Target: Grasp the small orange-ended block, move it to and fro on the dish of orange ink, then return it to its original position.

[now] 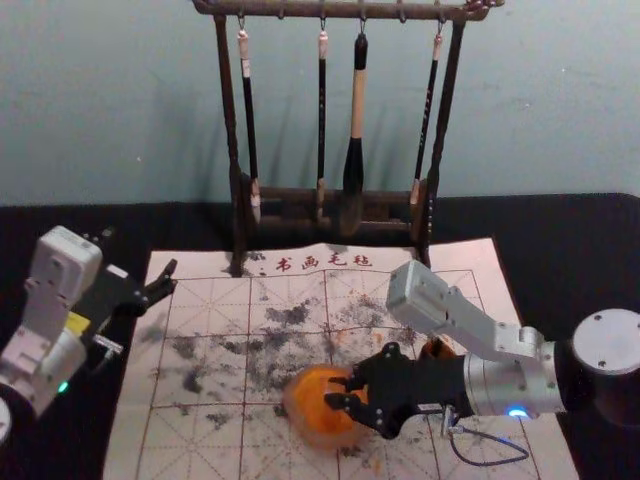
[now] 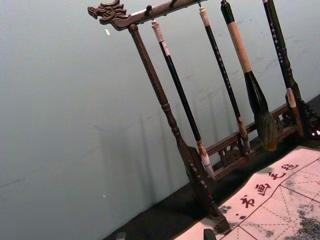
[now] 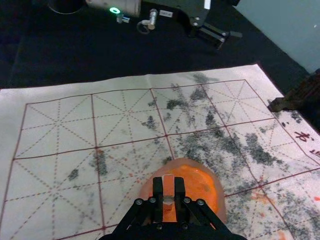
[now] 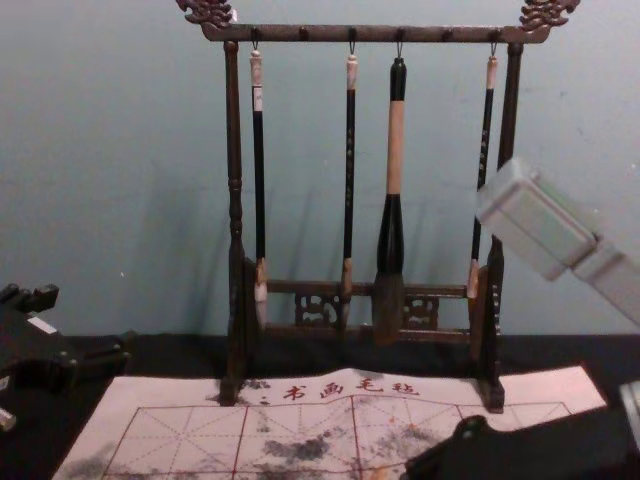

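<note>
Inking step: we've the right gripper (image 1: 332,392) clamped on the small pale block (image 3: 168,185) at the round orange-inked dish (image 3: 217,194), to-and-fro strokes next, left gripper (image 1: 172,277), fingers apart, to its left.

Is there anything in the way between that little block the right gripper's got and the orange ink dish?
Nothing visible. The right gripper holds the small block right over the dish of orange ink. The brush rack stands behind, and the left gripper is off by the mat's left edge.

An ink dish (image 1: 297,402) sits on the calligraphy mat (image 1: 205,435). Behind it, 4 writing brushes (image 4: 396,150) hang from a rack (image 4: 300,33).
</note>
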Available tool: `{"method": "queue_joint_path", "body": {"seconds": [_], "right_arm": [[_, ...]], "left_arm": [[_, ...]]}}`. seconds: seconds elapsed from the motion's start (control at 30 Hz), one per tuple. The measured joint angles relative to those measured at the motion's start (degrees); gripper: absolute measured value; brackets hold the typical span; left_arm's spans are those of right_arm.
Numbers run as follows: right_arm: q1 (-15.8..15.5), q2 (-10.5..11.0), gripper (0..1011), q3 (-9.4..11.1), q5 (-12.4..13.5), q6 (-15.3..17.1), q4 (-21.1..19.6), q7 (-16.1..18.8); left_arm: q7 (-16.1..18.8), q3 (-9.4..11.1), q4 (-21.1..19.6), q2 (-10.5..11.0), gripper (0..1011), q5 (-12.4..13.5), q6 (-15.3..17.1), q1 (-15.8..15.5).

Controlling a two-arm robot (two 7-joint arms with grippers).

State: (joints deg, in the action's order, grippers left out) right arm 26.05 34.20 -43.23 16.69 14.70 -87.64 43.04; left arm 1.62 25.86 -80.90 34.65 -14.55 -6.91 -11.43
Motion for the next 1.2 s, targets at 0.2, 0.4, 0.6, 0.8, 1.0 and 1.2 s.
{"method": "queue_joint_path", "body": {"seconds": [0.2,0.4,0.6,0.8,1.0,1.2], "right_arm": [[1.2,-1.3,90,-0.2,-0.7,0.1,1.7,-0.6],[2.2,-2.0,90,-0.1,-1.3,0.6,3.2,-1.2],[2.1,-1.7,90,0.5,-1.3,1.1,3.5,-1.5],[1.1,-0.4,90,1.4,-0.5,1.5,2.3,-1.4],[-0.2,1.2,90,1.8,0.2,1.6,0.3,-1.0],[-1.0,2.4,91,1.6,0.6,1.7,-1.4,-0.5]], "left_arm": [[0.0,0.0,0.0,0.0,1001,0.0,0.0,0.0],[0.0,0.0,0.0,0.0,1001,0.0,0.0,0.0],[0.0,0.0,0.0,0.0,1001,0.0,0.0,0.0],[0.0,0.0,0.0,0.0,1001,0.0,0.0,0.0],[0.0,0.0,0.0,0.0,1001,0.0,0.0,0.0],[0.0,0.0,0.0,0.0,1002,0.0,0.0,0.0]]}}
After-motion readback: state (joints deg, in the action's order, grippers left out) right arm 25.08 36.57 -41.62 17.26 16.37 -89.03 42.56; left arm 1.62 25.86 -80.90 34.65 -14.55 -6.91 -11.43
